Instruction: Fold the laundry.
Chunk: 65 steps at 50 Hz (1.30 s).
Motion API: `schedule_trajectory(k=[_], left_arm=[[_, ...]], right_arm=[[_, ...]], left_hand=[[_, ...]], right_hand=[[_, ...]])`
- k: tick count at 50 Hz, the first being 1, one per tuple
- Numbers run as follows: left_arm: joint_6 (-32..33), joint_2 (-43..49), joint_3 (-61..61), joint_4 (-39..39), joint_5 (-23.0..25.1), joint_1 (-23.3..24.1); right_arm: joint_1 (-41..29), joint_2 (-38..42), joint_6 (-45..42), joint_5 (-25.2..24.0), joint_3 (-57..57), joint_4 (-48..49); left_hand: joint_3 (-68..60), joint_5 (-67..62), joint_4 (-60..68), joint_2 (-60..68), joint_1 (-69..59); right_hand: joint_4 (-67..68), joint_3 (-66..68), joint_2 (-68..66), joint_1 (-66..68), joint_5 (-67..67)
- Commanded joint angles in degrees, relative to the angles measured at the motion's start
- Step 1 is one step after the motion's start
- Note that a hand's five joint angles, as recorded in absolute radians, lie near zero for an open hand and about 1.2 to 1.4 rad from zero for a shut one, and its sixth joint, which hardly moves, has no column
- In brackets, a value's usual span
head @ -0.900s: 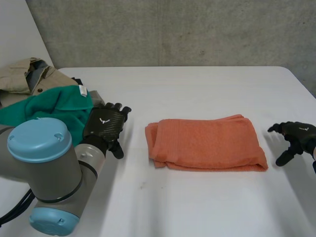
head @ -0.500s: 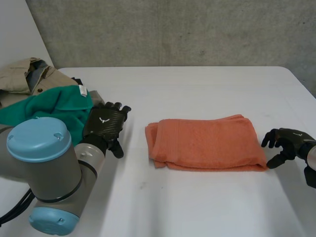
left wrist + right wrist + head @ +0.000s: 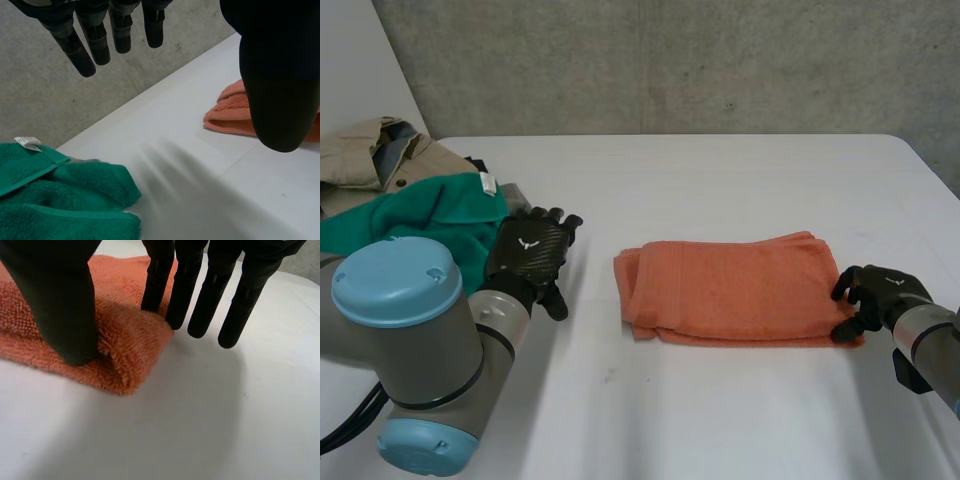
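An orange towel [image 3: 735, 290] lies folded into a rectangle in the middle of the white table [image 3: 720, 180]. My right hand [image 3: 882, 292] is at its right edge, near the front corner. In the right wrist view the thumb [image 3: 55, 295] presses into the orange towel [image 3: 127, 335] and two fingertips [image 3: 156, 290] touch its far side, so a hump of cloth is squeezed between them. My left hand [image 3: 530, 255] hovers over the table left of the towel, its fingers [image 3: 100, 40] straight and holding nothing. The orange towel's left end [image 3: 232, 107] lies beyond its thumb.
A green towel [image 3: 430, 215] with a white tag is bunched at the table's left, close to my left hand, and reappears as the green towel [image 3: 55, 200] in the left wrist view. A beige garment [image 3: 370, 155] lies behind it. A grey wall stands beyond the table.
My right hand has moved left from the bare table onto the towel's right edge and closed its thumb and fingers on the corner. The left hand has stayed put.
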<state>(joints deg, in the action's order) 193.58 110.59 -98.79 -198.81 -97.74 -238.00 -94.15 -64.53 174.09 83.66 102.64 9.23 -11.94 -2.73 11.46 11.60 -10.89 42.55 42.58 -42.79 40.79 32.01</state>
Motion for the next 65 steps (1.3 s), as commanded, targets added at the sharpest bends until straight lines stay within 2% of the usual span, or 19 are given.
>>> schedule_trajectory(k=[1,5,8,14,20,26,30,31,32,33,38,40,43,47,50,55,58,62,65], left_arm=[[-0.2,-0.8,0.0,0.2,0.0,-0.4],[-0.6,-1.9,0.0,0.3,0.0,-0.8],[-0.9,-2.7,-0.1,0.4,0.0,-1.3],[-2.3,-4.9,-0.1,1.1,0.4,-3.0],[-3.1,-5.7,0.1,1.2,0.4,-3.8],[-2.9,-5.4,0.4,1.5,0.4,-2.6],[-2.9,-4.4,2.6,1.3,1.1,-1.9],[-2.9,-3.7,4.6,1.5,1.6,-1.5],[-2.9,-3.3,5.7,1.5,1.8,-1.2],[-2.9,-2.8,6.9,1.6,2.0,-1.0],[-3.2,1.8,16.2,2.9,4.7,2.1],[-3.8,5.9,22.2,4.6,6.3,4.3],[-5.7,12.4,31.5,8.6,8.2,7.7],[-8.3,21.1,43.6,16.0,10.0,11.3],[-9.4,26.6,50.4,20.5,10.8,12.6],[-10.1,36.3,62.6,29.0,11.2,13.6],[-9.6,39.2,65.6,32.2,10.8,13.7],[-8.2,41.5,66.9,36.9,8.4,13.7],[-6.5,41.7,65.2,39.5,3.3,12.8]], right_arm=[[1.5,-2.1,-3.3,3.7,0.4,3.5],[1.3,-6.1,-9.0,5.2,-1.0,4.9],[-0.5,-6.1,-14.2,4.8,-2.4,4.8],[-14.5,-4.8,-28.4,4.3,-9.4,5.8],[-30.1,2.6,-30.6,0.6,-15.5,7.2],[-35.4,7.7,-31.3,-1.4,-15.7,5.6],[-35.2,6.1,-29.9,-0.5,-15.9,4.5],[-34.7,4.7,-28.0,0.0,-15.5,4.0],[-34.3,4.0,-26.6,0.4,-15.3,3.8],[-33.8,3.1,-25.1,0.8,-15.2,3.5],[-28.4,-3.4,-13.1,5.0,-15.6,0.0],[-24.2,-6.2,-6.3,7.0,-17.1,-4.6],[-18.3,-5.7,0.4,6.2,-20.1,-12.8],[-14.5,-2.5,5.7,3.0,-24.1,-20.5],[-13.1,-0.7,7.0,0.8,-26.1,-23.3],[-12.0,4.8,7.4,-5.7,-29.9,-23.6],[-12.6,7.5,7.2,-8.2,-31.4,-23.6],[-13.9,11.3,6.6,-11.0,-33.1,-23.6],[-14.6,13.7,4.2,-11.4,-34.0,-23.3]], left_hand=[[1.9,2.7,-1.5,-1.6,0.9],[1.9,2.7,-1.5,-1.6,0.9],[1.9,2.7,-1.5,-1.6,0.9],[1.9,2.7,-1.5,-1.6,0.9],[1.9,2.7,-1.5,-1.6,0.9],[1.9,2.7,-1.5,-1.6,0.9],[1.9,2.7,-1.5,-1.6,0.9],[1.9,2.7,-1.5,-1.6,0.9],[1.9,2.7,-1.5,-1.6,0.9],[1.9,2.7,-1.5,-1.6,0.9],[1.9,2.7,-1.5,-1.6,0.9],[1.9,2.7,-1.5,-1.6,0.9],[1.9,2.7,-1.5,-1.6,0.9],[1.9,2.7,-1.5,-1.6,0.9],[1.9,2.7,-1.5,-1.6,0.9],[1.9,2.7,-1.5,-1.6,0.9],[1.9,2.7,-1.5,-1.6,0.9],[1.2,2.0,-0.8,-0.9,0.2],[0.2,1.0,0.3,0.1,-0.8]], right_hand=[[37.5,37.4,-37.2,39.2,38.0],[37.5,37.4,-37.2,39.2,38.0],[37.5,37.4,-37.2,39.2,38.0],[37.5,37.4,-37.2,39.2,38.0],[37.5,37.4,-37.2,39.2,38.0],[37.5,37.4,-37.2,39.2,38.0],[35.3,35.2,-35.0,37.0,35.8],[-0.2,-0.3,0.5,1.5,0.3],[-20.6,-20.6,20.8,-18.8,-20.0],[-32.5,-32.6,32.8,-30.8,-32.0],[-32.5,-32.6,32.8,-30.8,-32.0],[-32.5,-32.6,32.8,-30.8,-32.0],[-32.5,-32.6,32.8,-30.8,-32.0],[-32.5,-32.6,32.8,-30.8,-32.0],[-32.5,-32.6,32.8,-30.8,-32.0],[-32.5,-32.6,32.8,-30.8,-32.0],[-32.5,-32.6,32.8,-30.8,-32.0],[-32.5,-32.6,32.8,-30.8,-32.0],[-32.5,-32.6,32.8,-30.8,-32.0]])
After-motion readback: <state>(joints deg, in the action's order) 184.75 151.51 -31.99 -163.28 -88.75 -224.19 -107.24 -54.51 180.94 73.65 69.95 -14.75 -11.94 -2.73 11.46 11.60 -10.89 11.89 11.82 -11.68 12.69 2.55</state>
